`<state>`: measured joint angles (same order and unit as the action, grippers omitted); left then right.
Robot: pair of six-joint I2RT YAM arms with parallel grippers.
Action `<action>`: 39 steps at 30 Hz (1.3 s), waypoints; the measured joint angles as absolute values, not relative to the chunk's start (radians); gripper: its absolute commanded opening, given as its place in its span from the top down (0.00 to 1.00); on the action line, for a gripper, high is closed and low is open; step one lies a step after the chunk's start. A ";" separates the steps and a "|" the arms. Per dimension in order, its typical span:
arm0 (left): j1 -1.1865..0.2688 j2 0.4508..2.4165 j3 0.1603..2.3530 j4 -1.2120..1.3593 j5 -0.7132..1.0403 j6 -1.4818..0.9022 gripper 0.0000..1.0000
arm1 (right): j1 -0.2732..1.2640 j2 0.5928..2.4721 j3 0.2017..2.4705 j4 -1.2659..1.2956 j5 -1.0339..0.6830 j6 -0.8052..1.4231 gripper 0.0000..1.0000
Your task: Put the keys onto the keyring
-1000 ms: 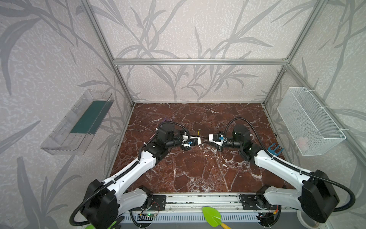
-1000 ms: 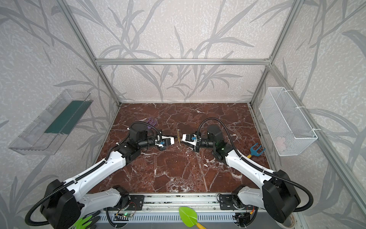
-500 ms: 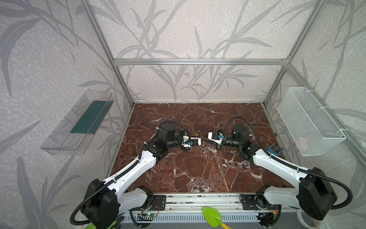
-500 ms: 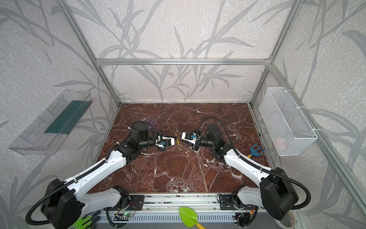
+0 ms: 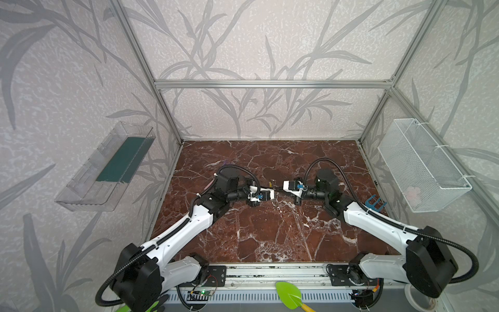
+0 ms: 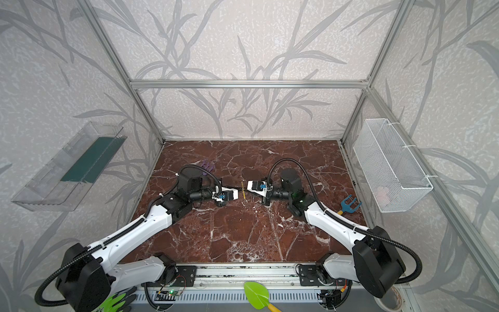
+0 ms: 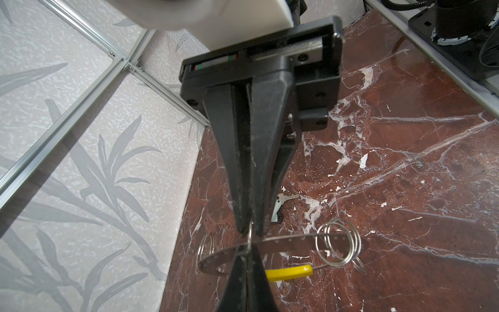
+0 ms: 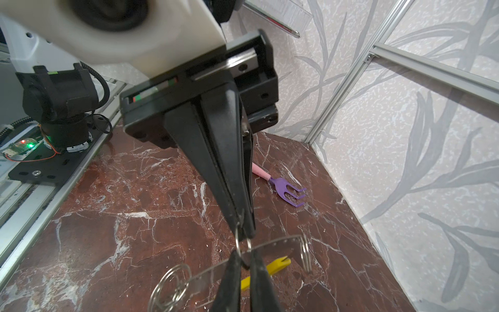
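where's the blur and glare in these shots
Left wrist view: the white wrist housing is blurred, the keyring sharp, soft sheen on the floor. Right wrist view: same blurred housing, purple fork crisp. Both top views: evenly lit and sharp, no hard glare, keyring too small to read.

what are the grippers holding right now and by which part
The left gripper and the right gripper both pinch the keyring at one spot: its grey band where a small split ring crosses it. The keys lie loose on the table, unheld.
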<state>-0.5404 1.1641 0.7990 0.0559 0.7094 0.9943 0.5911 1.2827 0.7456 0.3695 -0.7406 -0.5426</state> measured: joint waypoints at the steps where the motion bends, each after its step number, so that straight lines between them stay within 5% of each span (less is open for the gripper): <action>1: -0.540 1.164 0.799 0.055 0.711 0.994 1.00 | 0.591 1.284 0.746 0.370 -0.740 -0.544 0.96; 6: -0.540 1.164 0.799 0.047 0.712 0.985 1.00 | 0.594 1.292 0.753 0.369 -0.731 -0.560 1.00; 11: -0.533 1.160 0.799 0.053 0.686 0.925 0.87 | 0.609 1.291 0.749 0.381 -0.691 -0.589 1.00; 39: -0.493 1.114 0.744 0.062 0.675 0.738 0.80 | 0.662 1.248 0.692 0.411 -0.550 -0.722 1.00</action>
<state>-0.4934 1.1137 0.7441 0.0624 0.6746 0.7376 0.6624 1.2476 0.6922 0.4107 -0.5495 -0.7219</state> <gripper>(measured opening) 0.201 0.044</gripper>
